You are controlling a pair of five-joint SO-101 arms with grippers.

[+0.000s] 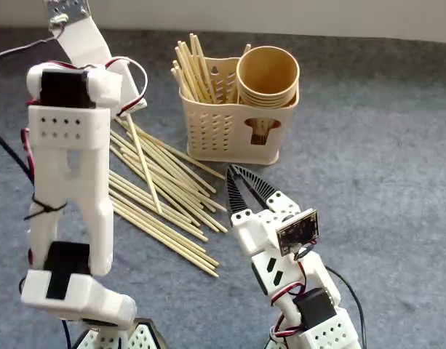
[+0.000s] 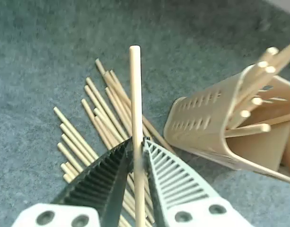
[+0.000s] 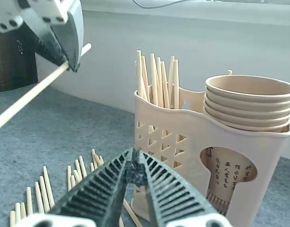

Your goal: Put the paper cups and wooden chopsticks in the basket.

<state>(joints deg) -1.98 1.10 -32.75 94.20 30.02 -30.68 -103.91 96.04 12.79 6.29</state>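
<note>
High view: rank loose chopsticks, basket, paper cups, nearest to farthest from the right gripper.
1. The basket, just ahead of the right gripper, and the loose chopsticks, to its left: too close to call.
2. The paper cups, inside the basket, farthest.

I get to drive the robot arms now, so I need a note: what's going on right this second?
Left gripper: shut on one wooden chopstick, held in the air above the loose pile.
Right gripper: shut, holding nothing, raised near the basket.
Done: the stacked paper cups are in the basket, with a bunch of chopsticks in the compartment beside them.
Left to do: put in the held one, then the many loose chopsticks lying on the grey mat.
</note>
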